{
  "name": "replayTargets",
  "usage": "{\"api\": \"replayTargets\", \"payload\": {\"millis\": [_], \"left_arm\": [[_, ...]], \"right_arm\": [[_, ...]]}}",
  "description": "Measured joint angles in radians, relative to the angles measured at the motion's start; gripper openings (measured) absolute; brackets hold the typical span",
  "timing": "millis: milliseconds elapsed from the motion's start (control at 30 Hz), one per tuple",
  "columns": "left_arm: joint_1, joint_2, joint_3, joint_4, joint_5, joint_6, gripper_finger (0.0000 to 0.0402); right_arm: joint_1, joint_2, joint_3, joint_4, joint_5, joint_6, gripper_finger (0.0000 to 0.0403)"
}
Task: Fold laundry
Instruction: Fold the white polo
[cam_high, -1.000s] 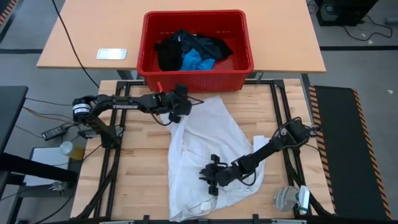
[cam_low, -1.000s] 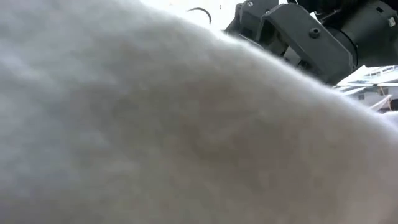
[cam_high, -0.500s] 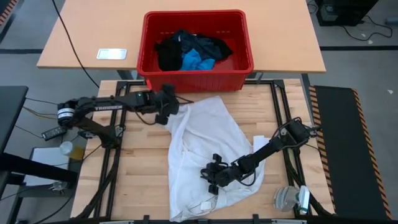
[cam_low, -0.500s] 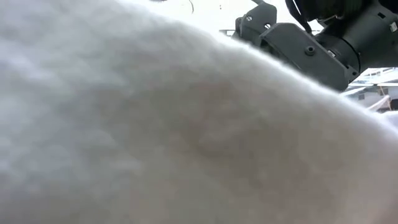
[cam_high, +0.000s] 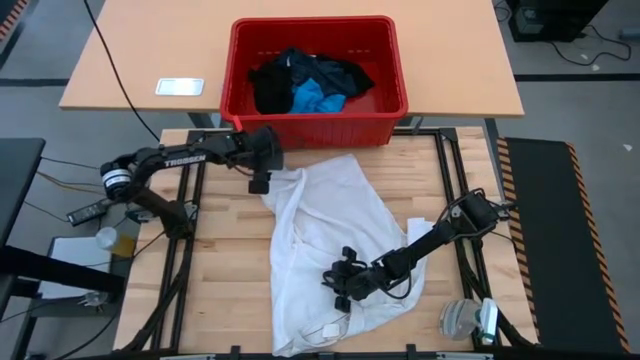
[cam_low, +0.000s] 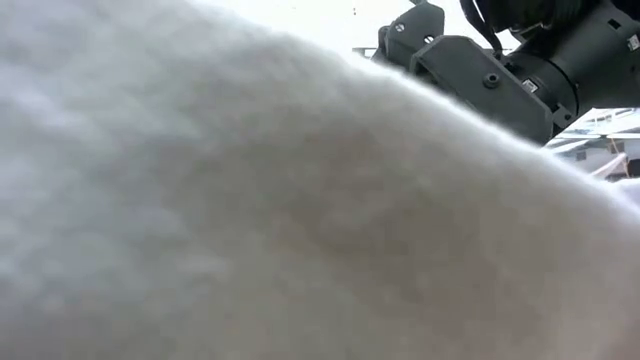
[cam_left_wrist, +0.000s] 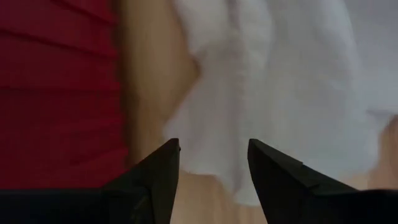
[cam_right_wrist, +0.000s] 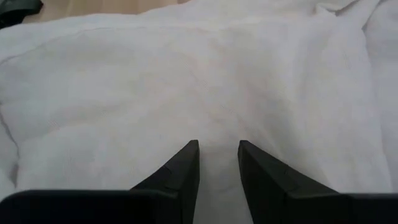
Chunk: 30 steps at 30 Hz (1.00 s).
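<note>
The white shirt (cam_high: 335, 235) lies spread and rumpled on the wooden table, and it fills the low view (cam_low: 250, 220). My left gripper (cam_high: 258, 183) hangs open over the shirt's far left corner (cam_left_wrist: 211, 124), beside the red crate (cam_left_wrist: 56, 93), with its fingers clear of the cloth. My right gripper (cam_high: 340, 290) sits low on the shirt's near part, its fingers close together on the cloth (cam_right_wrist: 217, 149). Black garments (cam_high: 300, 72) and a small bright blue piece (cam_high: 318, 100) lie in the red crate (cam_high: 310, 128). My right gripper comes at the white shirt slanting down from the table's right side. Cloth (cam_right_wrist: 217, 134) fills the narrow gap between its two fingertips, in the shirt's near part. One layer or several, I cannot tell. The shirt lies slack on the table all round the fingers.
The red crate stands against the table's far edge, just beyond my left gripper. A white flat device (cam_high: 179, 87) lies on the far desk. Bare wood (cam_high: 220, 270) shows left of the shirt and at the right (cam_high: 430, 180).
My left gripper has moved toward the table's left edge along the crate's front wall and has rolled and tipped farther downward. The shirt's far left corner reaches no farther left than before. My right gripper has kept still.
</note>
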<state>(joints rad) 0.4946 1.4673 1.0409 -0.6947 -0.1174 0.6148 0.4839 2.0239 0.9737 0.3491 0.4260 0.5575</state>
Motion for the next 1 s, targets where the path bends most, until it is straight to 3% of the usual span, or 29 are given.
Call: {"api": "replayTargets", "payload": {"millis": [233,333,467,567,633,767,1000], "left_arm": [[0.004,0.069,-0.001,-0.04,0.005,0.001,0.0192],[0.008,0.088,-0.001,-0.032,-0.051,0.002,0.0187],[0.009,0.103,-0.001,-0.009,-0.105,0.006,0.0134],[0.003,0.103,0.0,0.012,-0.113,0.034,0.0063],[-0.01,0.101,0.0,0.03,-0.171,0.049,0.0018],[-0.049,0.057,0.0,0.079,-0.298,0.114,0.001],[-0.129,-0.059,0.0,0.266,-0.445,0.39,0.0003]], "right_arm": [[0.0,0.0,0.0,0.003,0.003,-0.001,0.0121],[0.0,0.0,0.0,0.006,0.003,-0.002,0.0121],[0.0,0.0,0.0,0.007,0.002,0.006,0.0121],[0.0,0.0,0.0,-0.019,0.0,0.025,0.0121],[-0.001,0.003,0.0,-0.024,-0.018,0.027,0.0121],[0.0,0.003,0.002,-0.043,-0.09,0.036,0.0121],[0.031,-0.003,0.003,-0.045,-0.187,0.015,0.0121]]}}
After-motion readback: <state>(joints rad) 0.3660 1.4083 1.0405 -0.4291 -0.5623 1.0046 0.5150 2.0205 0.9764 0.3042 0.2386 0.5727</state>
